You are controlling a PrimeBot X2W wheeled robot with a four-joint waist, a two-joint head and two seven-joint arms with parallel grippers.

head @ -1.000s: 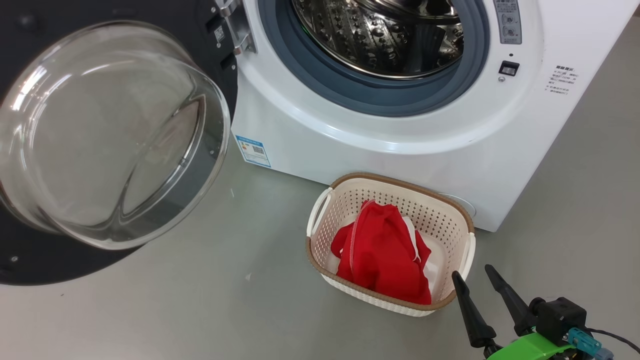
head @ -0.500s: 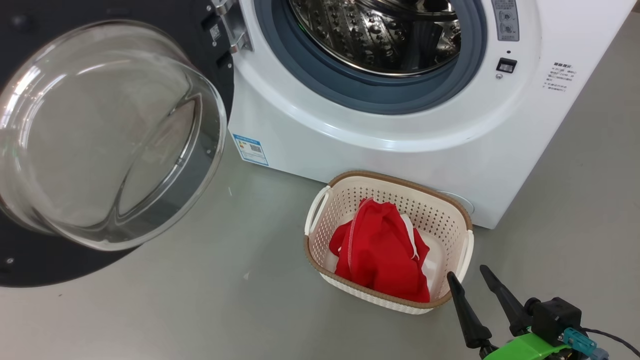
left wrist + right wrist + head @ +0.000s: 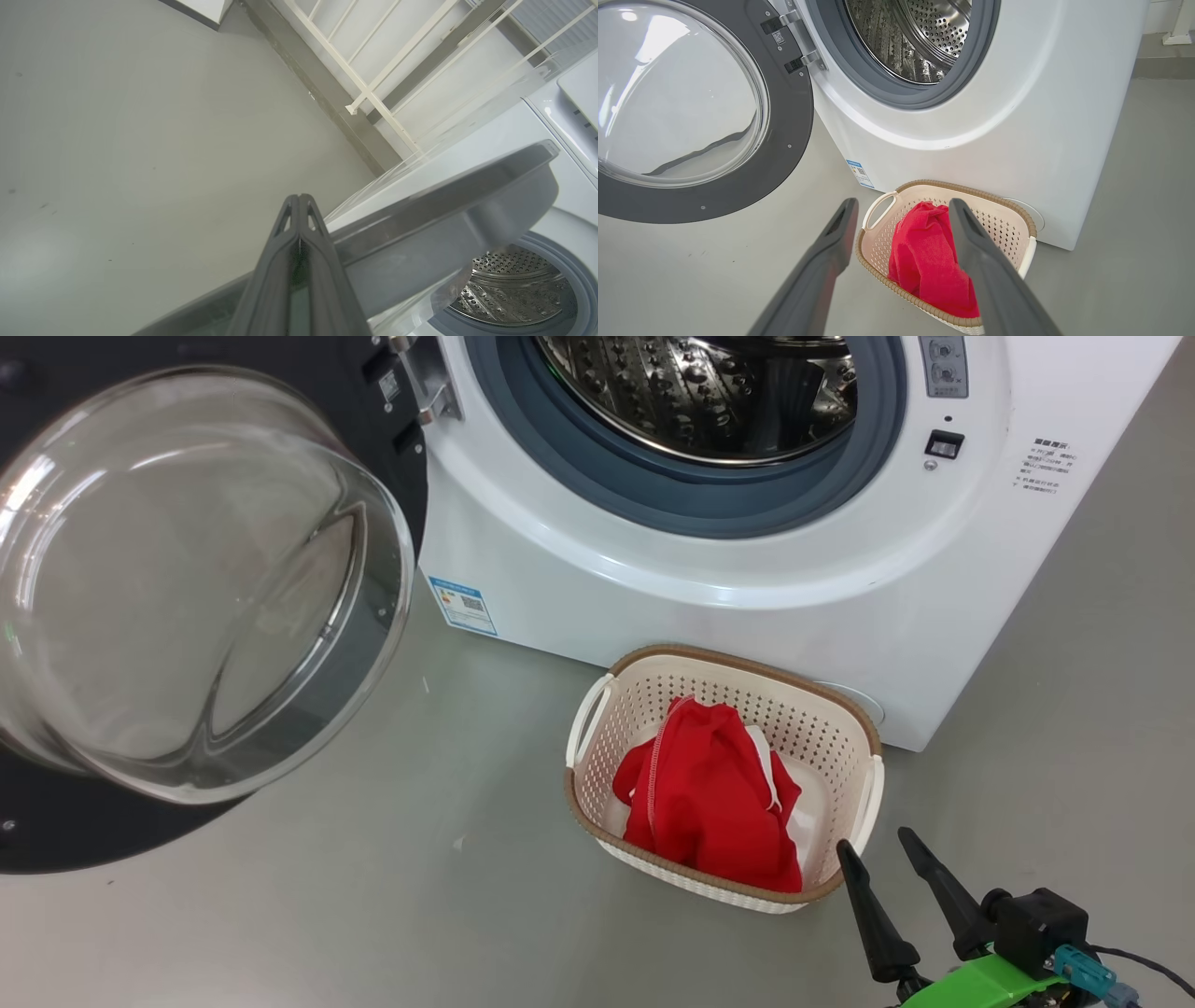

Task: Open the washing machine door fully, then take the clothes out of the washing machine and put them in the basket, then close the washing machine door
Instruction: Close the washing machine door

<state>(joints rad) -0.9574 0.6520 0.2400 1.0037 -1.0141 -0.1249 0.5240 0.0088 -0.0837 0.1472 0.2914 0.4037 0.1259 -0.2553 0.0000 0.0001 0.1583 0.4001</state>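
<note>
The camera and left gripper shifted; basket (image 3: 822,737) (clothes (image 3: 709,793) inside) sits beside washing machine (image 3: 709,616).

1 washer (image 3: 709,616), 1 door (image 3: 56,831), 1 basket (image 3: 822,737)

Light bright and even; I note only faint, soft shadows on the floor (image 3: 420,915). White glare streaks on the washing machine door (image 3: 682,102). My left fingers (image 3: 273,280) look soft close up.
</note>
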